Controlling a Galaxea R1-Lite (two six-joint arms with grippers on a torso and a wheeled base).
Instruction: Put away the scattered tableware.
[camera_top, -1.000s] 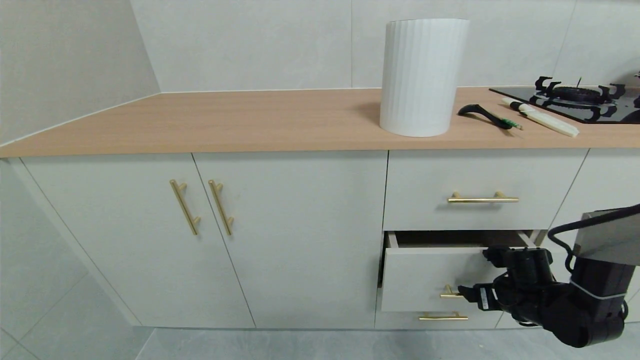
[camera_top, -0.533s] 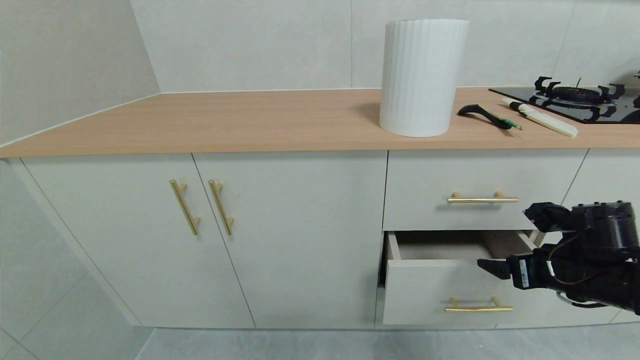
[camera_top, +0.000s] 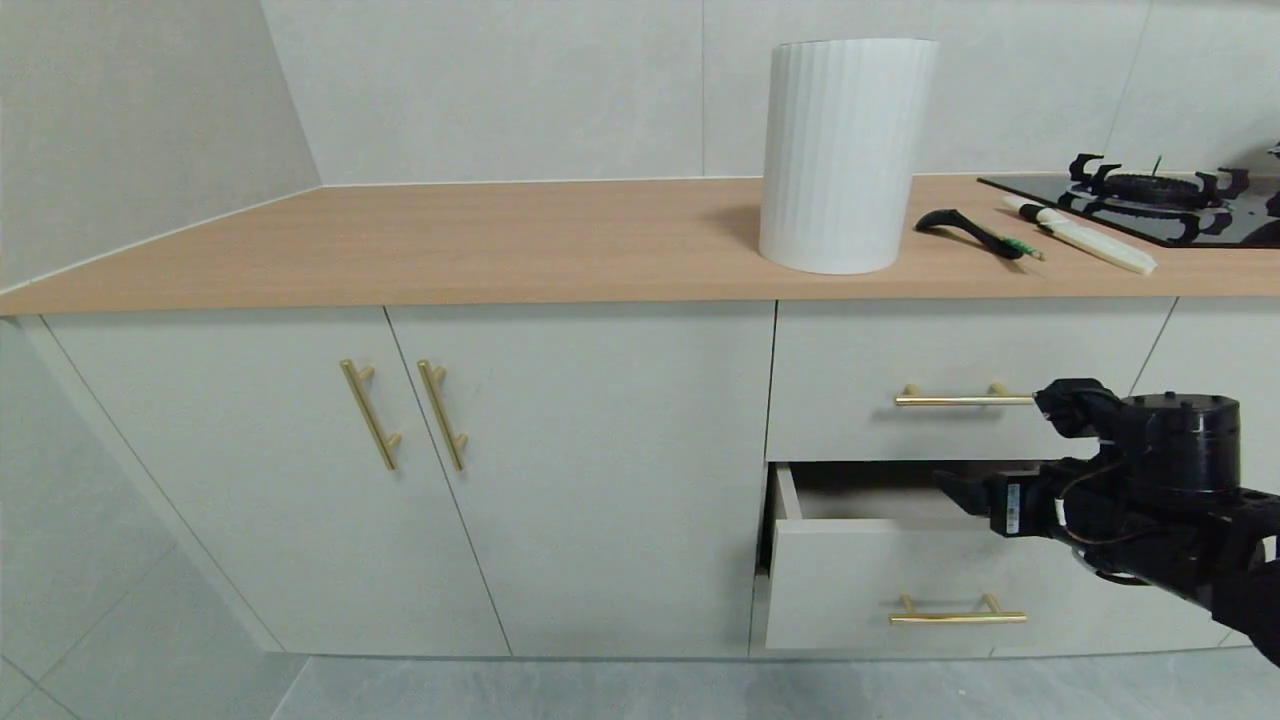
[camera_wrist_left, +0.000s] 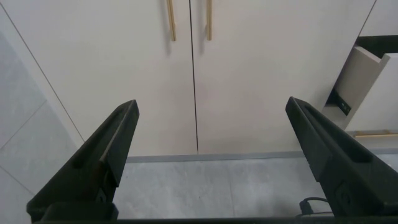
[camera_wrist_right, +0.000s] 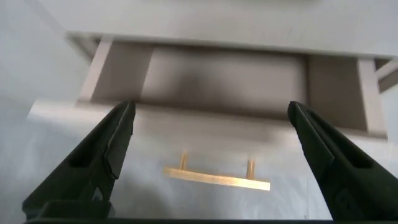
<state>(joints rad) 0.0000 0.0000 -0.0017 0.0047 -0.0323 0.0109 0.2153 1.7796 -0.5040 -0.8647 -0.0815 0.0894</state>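
Right gripper (camera_top: 1000, 440) spread wide and empty before the half-open drawer (camera_top: 860, 575), left gripper (camera_wrist_left: 211, 106) also wide apart, facing cabinet doors (camera_wrist_left: 249, 81), black spoon (camera_top: 968, 230) and white utensil (camera_top: 1085, 243) lying on countertop (camera_top: 500, 240).

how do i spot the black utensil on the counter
On the wooden countertop, find the tall white ribbed cylinder. The black utensil lies right of its base; it's curved and dark with a green tip, unlike the straight white utensil beside it.

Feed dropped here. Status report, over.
Left gripper open, empty. Right gripper open at the pulled-out drawer. Black utensil, white utensil on counter. Nothing seen in the way.
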